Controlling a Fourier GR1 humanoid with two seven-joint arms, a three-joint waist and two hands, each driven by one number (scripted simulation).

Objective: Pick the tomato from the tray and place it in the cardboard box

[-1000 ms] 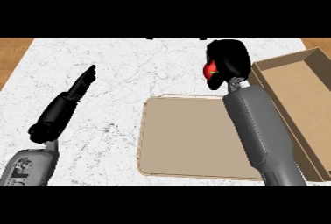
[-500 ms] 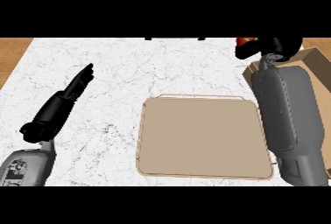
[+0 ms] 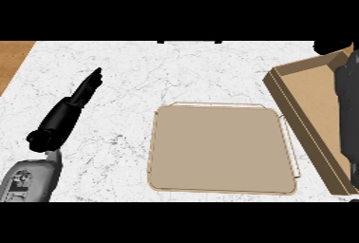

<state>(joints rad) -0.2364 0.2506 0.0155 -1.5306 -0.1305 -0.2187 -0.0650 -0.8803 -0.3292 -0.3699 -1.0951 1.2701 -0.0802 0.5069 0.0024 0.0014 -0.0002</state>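
Right hand [image 3: 331, 46]: only a black part shows at the view's upper right corner, above the box's far end; its fingers are cut off by the edge, so whether they are curled or straight cannot be told, nor what they hold; grey forearm [image 3: 348, 109] runs down the right edge, over the box's interior.

Left hand [image 3: 82, 91]: lies at the view's left, fingers straight and together, tips pointing up and slightly right; holds nothing; rests over the bare counter [image 3: 182, 66], well apart from the tray; its grey forearm [image 3: 28, 179] enters from the lower left corner.

Tomato: not visible in this view; its place cannot be told.

Tray [image 3: 222, 148]: tan, square with rounded corners, thin raised rim; sits between the two hands, below and left of the right hand; nothing lies on its surface.

Box [image 3: 301, 95]: brown cardboard, open top, long and set at a slant; just right of the tray, beneath the right forearm; its right part is hidden by that arm.

Counter: white marbled top; a wooden strip [image 3: 13, 59] shows beyond the left hand, at the upper left.
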